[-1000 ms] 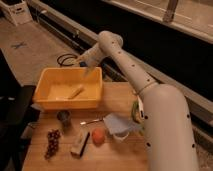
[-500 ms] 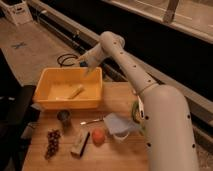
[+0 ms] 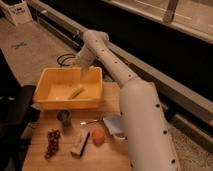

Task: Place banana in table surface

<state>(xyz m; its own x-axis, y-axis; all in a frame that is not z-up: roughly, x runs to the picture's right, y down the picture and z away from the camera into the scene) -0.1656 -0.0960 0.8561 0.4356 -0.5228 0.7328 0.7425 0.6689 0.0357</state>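
Observation:
The small pale yellow banana (image 3: pixel 76 91) lies inside the yellow plastic bin (image 3: pixel 47 100), near its middle. My gripper (image 3: pixel 84 73) hangs at the end of the white arm (image 3: pixel 107 57), above the bin's far right part and a little above and behind the banana, not touching it. The light-brown wooden table surface (image 3: pixel 65 160) lies in front of the bin and beside it on the right.
On the table in front of the bin stand a small dark cup (image 3: pixel 63 117), a bunch of dark grapes (image 3: pixel 52 142), a flat brown bar (image 3: pixel 80 143), a round orange fruit (image 3: pixel 98 136), a white-handled brush (image 3: pixel 92 121) and a pale blue-white object (image 3: pixel 114 126). The robot's white body (image 3: pixel 145 130) fills the right.
The gripper has dropped slightly toward the bin's far right part. The banana and the table objects have not moved.

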